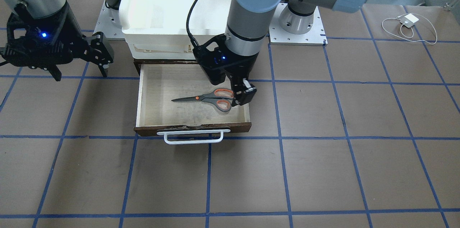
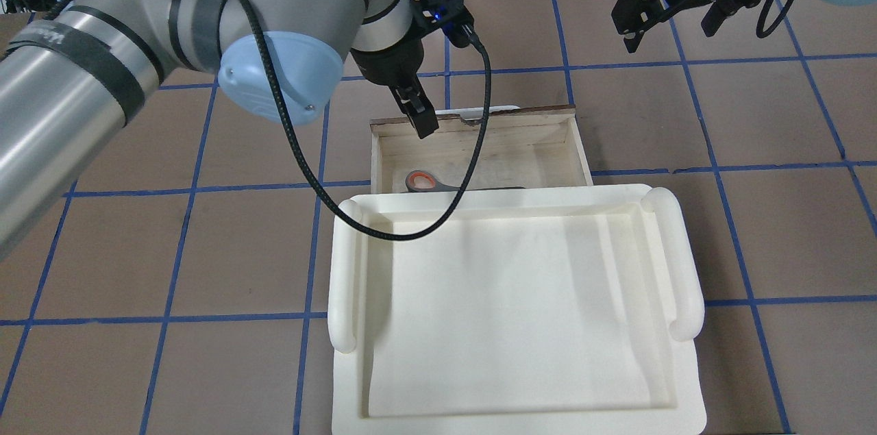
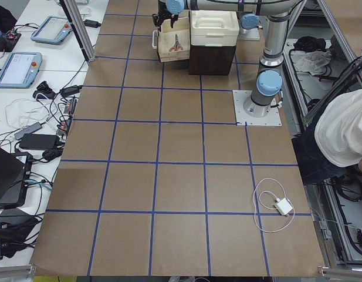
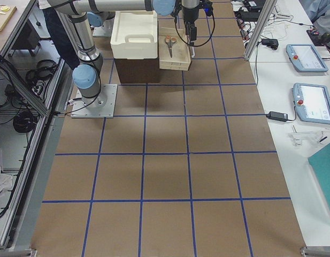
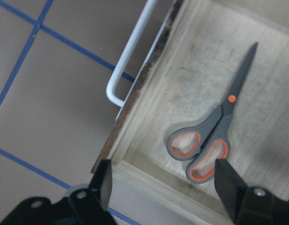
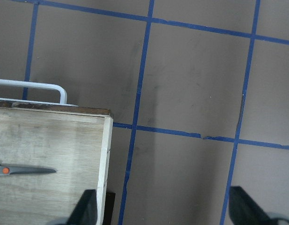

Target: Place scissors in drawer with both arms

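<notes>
The scissors [image 1: 205, 98] lie flat on the pale floor of the open drawer [image 1: 194, 127], blades pointing away from my left gripper. They also show in the left wrist view [image 5: 214, 136] and partly in the overhead view [image 2: 421, 181]. My left gripper [image 1: 243, 97] is open and empty, just above the drawer's side wall beside the orange handle loops; its fingers [image 5: 228, 187] stand wide apart. My right gripper [image 1: 81, 73] is open and empty, raised above the table off the drawer's other side. The right wrist view shows the drawer's corner [image 6: 107, 140] and the blade tips [image 6: 22, 171].
A cream-white plastic tray [image 2: 342, 270] sits on the dark cabinet above the drawer and hides the drawer's rear part from overhead. The white bar handle [image 1: 194, 138] sticks out from the drawer front. A white charger with cable [image 1: 408, 21] lies far off on the table.
</notes>
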{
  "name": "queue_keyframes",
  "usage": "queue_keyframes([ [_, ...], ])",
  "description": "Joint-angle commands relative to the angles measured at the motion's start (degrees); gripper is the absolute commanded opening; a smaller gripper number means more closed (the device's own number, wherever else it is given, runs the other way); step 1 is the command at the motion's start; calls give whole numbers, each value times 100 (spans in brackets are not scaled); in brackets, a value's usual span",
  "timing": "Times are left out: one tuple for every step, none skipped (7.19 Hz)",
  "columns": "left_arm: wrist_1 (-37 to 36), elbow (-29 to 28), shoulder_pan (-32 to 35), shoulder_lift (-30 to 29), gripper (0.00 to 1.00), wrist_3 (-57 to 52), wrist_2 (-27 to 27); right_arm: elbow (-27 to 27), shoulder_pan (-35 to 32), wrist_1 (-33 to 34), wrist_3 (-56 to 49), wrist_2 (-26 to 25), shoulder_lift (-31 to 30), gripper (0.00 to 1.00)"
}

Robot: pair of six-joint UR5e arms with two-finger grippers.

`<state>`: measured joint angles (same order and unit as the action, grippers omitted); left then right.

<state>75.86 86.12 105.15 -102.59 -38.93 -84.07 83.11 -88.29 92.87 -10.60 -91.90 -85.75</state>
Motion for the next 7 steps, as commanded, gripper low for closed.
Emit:
queue_keyframes([
  [104, -8, -886, 195, 91, 1323, -4, 3, -4, 4, -4, 14, -3, 100],
  [262, 18, -1248, 309, 100, 1823, 5, 21, -4, -5, -12, 23, 6, 100],
  [263, 45, -1469, 362, 100, 2611, -4, 29, -4, 3, -12, 14, -12, 100],
  [272, 80, -1610, 432, 100, 3175, -30, 38, -12, 4, -4, 32, -38, 100],
  [342, 89, -1864, 433, 100, 3259, -735, 38, -12, 12, 83, 23, -47, 100],
  [534, 98, -1945, 502, 100, 3312, -959, 38, -30, -5, 763, 32, -47, 100],
  [553, 98, -2015, 642, 100, 3313, -988, 38, -213, 3, 1057, 14, -38, 100],
])
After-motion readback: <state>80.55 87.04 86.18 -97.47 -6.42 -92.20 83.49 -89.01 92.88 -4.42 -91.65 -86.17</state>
